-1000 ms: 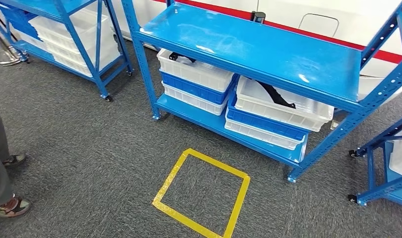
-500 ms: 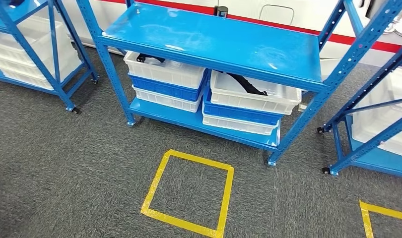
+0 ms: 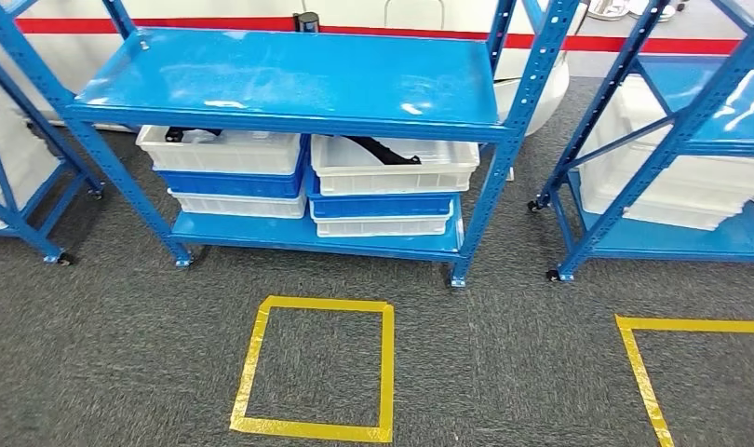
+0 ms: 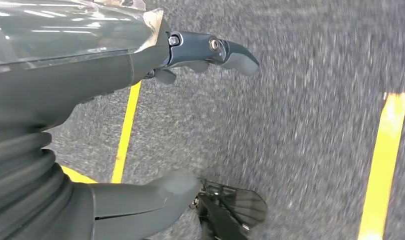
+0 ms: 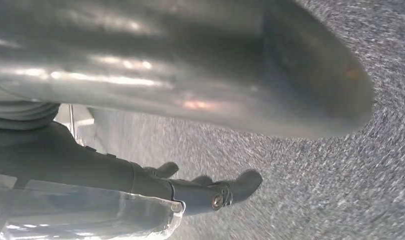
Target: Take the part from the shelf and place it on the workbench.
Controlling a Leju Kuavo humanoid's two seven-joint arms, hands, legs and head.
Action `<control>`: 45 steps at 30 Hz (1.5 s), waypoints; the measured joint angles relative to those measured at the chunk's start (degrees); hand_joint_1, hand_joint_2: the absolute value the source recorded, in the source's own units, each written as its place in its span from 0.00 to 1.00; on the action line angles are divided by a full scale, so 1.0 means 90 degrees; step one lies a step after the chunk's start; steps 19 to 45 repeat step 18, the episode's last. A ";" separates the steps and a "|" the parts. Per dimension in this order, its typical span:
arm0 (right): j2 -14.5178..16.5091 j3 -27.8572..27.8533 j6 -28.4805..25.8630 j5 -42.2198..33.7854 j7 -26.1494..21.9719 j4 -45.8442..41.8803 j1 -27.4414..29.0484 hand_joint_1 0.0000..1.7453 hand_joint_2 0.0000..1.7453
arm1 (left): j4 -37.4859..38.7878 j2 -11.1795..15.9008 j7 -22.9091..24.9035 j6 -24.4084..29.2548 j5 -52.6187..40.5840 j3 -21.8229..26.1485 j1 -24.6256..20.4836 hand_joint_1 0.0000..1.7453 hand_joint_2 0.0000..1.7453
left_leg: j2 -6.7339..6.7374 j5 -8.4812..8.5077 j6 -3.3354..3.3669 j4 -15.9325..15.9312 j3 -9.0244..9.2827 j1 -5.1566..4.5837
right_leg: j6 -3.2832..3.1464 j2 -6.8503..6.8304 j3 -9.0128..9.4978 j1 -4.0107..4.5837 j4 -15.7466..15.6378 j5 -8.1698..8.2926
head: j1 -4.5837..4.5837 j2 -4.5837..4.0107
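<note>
while no writing is legible | left hand (image 4: 155,125) empty, fingers apart | right hand (image 5: 190,187) unclear

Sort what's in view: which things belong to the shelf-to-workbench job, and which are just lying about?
Job:
- blue shelf
- black part in the right white bin
- black part in the left white bin

Lying about:
- yellow tape square on the carpet
- neighbouring shelf with white bins
- second tape outline

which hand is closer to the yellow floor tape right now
Left, most likely. The left hand hangs just above carpet crossed by yellow tape; the right hand hangs over plain grey carpet.
</note>
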 joint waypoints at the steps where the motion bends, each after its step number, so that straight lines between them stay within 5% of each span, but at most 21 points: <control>1: 0.0010 -0.0002 -0.0002 -0.0026 0.0000 0.0000 0.0002 0.00 0.00 | 0.0001 0.0002 0.0017 -0.0022 -0.0021 -0.0005 0.0010 0.00 1.00 | -0.0042 -0.0082 -0.0010 0.0306 -0.0187 -0.0004 | -0.0006 0.0108 0.0004 0.0014 0.0002 -0.0002 | -0.0002 0.0000; 3: 0.0022 -0.0013 -0.0009 -0.0075 0.0001 0.0000 0.0020 0.00 0.00 | 0.0001 0.0012 0.0041 -0.0072 -0.0063 -0.0022 0.0015 0.00 1.00 | -0.0063 0.0161 -0.0037 0.0270 -0.0275 0.0014 | 0.0003 0.0324 0.0020 0.0013 0.0016 -0.0011 | -0.0002 0.0000; 6: 0.0028 -0.0024 -0.0013 -0.0128 -0.0005 0.0000 0.0029 0.00 0.00 | 0.0006 0.0021 0.0039 -0.0112 -0.0112 -0.0057 0.0010 0.00 1.00 | -0.0346 0.0785 -0.0083 -0.0772 0.0115 0.0107 | 0.0110 0.0633 -0.0008 0.0006 0.0133 -0.0077 | -0.0034 0.0000; 8: 0.0024 -0.0027 -0.0020 -0.0152 -0.0016 0.0000 0.0033 0.00 0.00 | 0.0012 0.0015 0.0040 -0.0117 -0.0127 -0.0077 -0.0005 0.00 1.00 | -0.0497 0.0845 -0.0014 -0.1055 0.0221 0.0103 | 0.0211 0.0778 -0.0092 0.0051 0.0189 -0.0104 | -0.0030 0.0000; 10: 0.0018 -0.0028 -0.0084 -0.0116 -0.0021 0.0000 0.0074 0.00 0.00 | 0.0013 0.0013 0.0041 -0.0112 -0.0132 -0.0095 -0.0026 0.00 1.00 | -0.0381 0.0862 0.0138 -0.1079 0.0230 0.0033 | 0.0299 0.0856 -0.0155 0.0058 0.0174 -0.0093 | 0.0002 0.0000; 12: 0.0021 -0.0027 -0.0203 -0.0030 -0.0021 0.0000 0.0105 0.00 0.00 | 0.0012 0.0014 0.0043 -0.0106 -0.0134 -0.0116 -0.0036 0.00 1.00 | -0.0267 0.0889 0.0270 -0.1116 0.0250 0.0000 | 0.0335 0.0633 -0.0257 0.0040 0.0369 -0.0190 | 0.0024 0.0000; 13: 0.0025 -0.0027 -0.0252 0.0004 -0.0021 0.0000 0.0098 0.00 0.00 | 0.0011 0.0016 0.0044 -0.0104 -0.0134 -0.0126 -0.0034 0.00 0.75 | -0.0198 0.0898 0.0317 -0.1133 0.0258 -0.0002 | 0.0328 0.0446 -0.0397 0.0035 0.0665 -0.0329 | 0.0044 0.0000; 15: 0.0035 -0.0025 -0.0296 0.0030 -0.0016 0.0000 0.0069 0.00 0.00 | 0.0010 0.0023 0.0050 -0.0109 -0.0131 -0.0138 -0.0025 0.00 0.75 | -0.0071 0.0892 0.0355 -0.1136 0.0256 -0.0017 | 0.0309 0.0169 -0.0830 0.0037 0.1525 -0.0687 | 0.0074 0.0000; 16: 0.0035 -0.0025 -0.0300 0.0037 -0.0007 0.0000 0.0064 0.00 0.25 | 0.0010 0.0024 0.0054 -0.0128 -0.0124 -0.0141 -0.0021 0.00 0.75 | -0.0015 0.0888 0.0356 -0.1135 0.0255 -0.0023 | 0.0322 0.0129 -0.1008 0.0037 0.1882 -0.0807 | 0.0076 0.0000; 17: 0.0034 -0.0025 -0.0296 0.0041 0.0006 0.0000 0.0067 0.00 0.50 | 0.0010 0.0026 0.0058 -0.0152 -0.0115 -0.0142 -0.0021 0.00 1.00 | 0.0022 0.0884 0.0354 -0.1135 0.0256 -0.0024 | 0.0352 0.0116 -0.1071 0.0036 0.2021 -0.0832 | 0.0077 0.0000; 18: 0.0033 -0.0025 -0.0292 0.0042 0.0015 0.0000 0.0071 0.00 0.67 | 0.0010 0.0026 0.0060 -0.0168 -0.0108 -0.0143 -0.0022 0.00 1.00 | 0.0040 0.0883 0.0352 -0.1135 0.0257 -0.0025 | 0.0369 0.0112 -0.1095 0.0034 0.2078 -0.0835 | 0.0075 0.0000; 45: 0.0033 -0.0025 -0.0292 0.0042 0.0015 0.0000 0.0071 0.00 0.67 | 0.0010 0.0026 0.0060 -0.0168 -0.0108 -0.0143 -0.0022 0.00 1.00 | 0.0040 0.0883 0.0352 -0.1135 0.0257 -0.0025 | 0.0369 0.0112 -0.1095 0.0034 0.2078 -0.0835 | 0.0075 0.0000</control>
